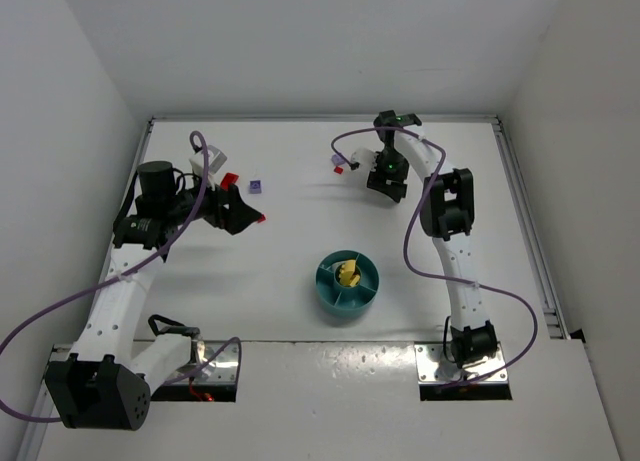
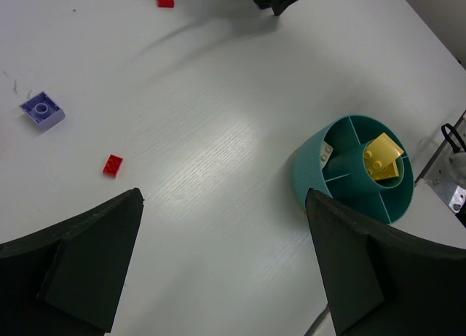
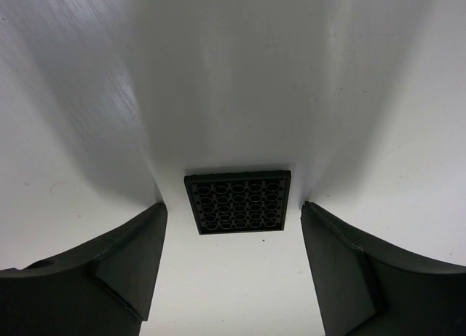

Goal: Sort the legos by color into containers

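a: what is seen nearest?
b: yellow bricks are lodged in the teal dish's centre well. the left fingers are spread wide, nothing held.
a: and farther out?
b: a black plate is laid flat on the counter between the right fingers, also parted and empty. its thin edges should be pinched squarely, low down.

Left claw, right claw, both agape
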Available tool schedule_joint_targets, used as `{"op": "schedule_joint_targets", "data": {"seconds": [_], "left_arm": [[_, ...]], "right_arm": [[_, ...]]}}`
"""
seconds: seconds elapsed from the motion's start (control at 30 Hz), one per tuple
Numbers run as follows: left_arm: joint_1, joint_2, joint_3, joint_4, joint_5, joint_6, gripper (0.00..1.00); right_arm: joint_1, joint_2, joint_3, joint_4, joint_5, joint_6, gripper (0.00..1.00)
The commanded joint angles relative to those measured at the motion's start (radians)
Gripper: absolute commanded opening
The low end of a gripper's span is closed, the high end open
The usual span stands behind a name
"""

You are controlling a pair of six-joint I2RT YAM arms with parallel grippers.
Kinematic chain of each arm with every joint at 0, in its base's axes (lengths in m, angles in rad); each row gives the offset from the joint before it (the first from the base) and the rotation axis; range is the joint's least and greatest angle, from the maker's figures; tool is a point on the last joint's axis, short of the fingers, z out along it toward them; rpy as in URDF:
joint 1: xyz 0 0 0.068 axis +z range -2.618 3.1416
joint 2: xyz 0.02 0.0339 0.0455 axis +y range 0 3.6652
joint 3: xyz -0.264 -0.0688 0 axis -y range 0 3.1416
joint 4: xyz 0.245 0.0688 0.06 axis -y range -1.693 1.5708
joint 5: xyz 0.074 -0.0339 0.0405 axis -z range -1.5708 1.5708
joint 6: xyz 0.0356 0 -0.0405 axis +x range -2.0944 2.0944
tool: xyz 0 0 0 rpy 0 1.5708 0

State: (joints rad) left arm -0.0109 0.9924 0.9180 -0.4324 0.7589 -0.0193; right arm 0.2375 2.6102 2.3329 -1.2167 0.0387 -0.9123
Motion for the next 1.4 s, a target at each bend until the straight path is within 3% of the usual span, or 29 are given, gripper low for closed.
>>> {"op": "schedule_joint_targets", "data": {"seconds": [0.0, 0.4, 0.7, 1.03, 1.2, 1.37], "left_arm": [[0.006, -0.021, -0.001, 0.009, 0.007, 0.007, 1.0], [0.006, -0.021, -0.001, 0.0, 0.007, 0.007, 1.0], [0.006, -0.021, -0.001, 0.0, 0.016, 0.007, 1.0], [0.006, -0.031, -0.001, 0.011, 0.025, -0.002, 1.0], [0.006, -0.04, -0.01, 0.032, 0.034, -0.033, 1.0], [0.006, -0.049, -0.01, 0.032, 0.043, -0.054, 1.0]], "right_arm": [[0.014, 0.063, 0.008, 0.075, -0.062, 0.018, 0.74], [0.014, 0.102, 0.045, 0.065, -0.114, 0.059, 0.64], [0.023, 0.058, -0.019, 0.083, -0.141, 0.079, 0.32], [-0.004, -0.376, -0.463, 0.201, -0.4, 0.171, 0.16], [-0.004, -0.654, -0.775, 0.318, -0.5, 0.196, 0.14], [-0.014, -0.896, -0.966, 0.352, -0.595, 0.225, 0.13]]}}
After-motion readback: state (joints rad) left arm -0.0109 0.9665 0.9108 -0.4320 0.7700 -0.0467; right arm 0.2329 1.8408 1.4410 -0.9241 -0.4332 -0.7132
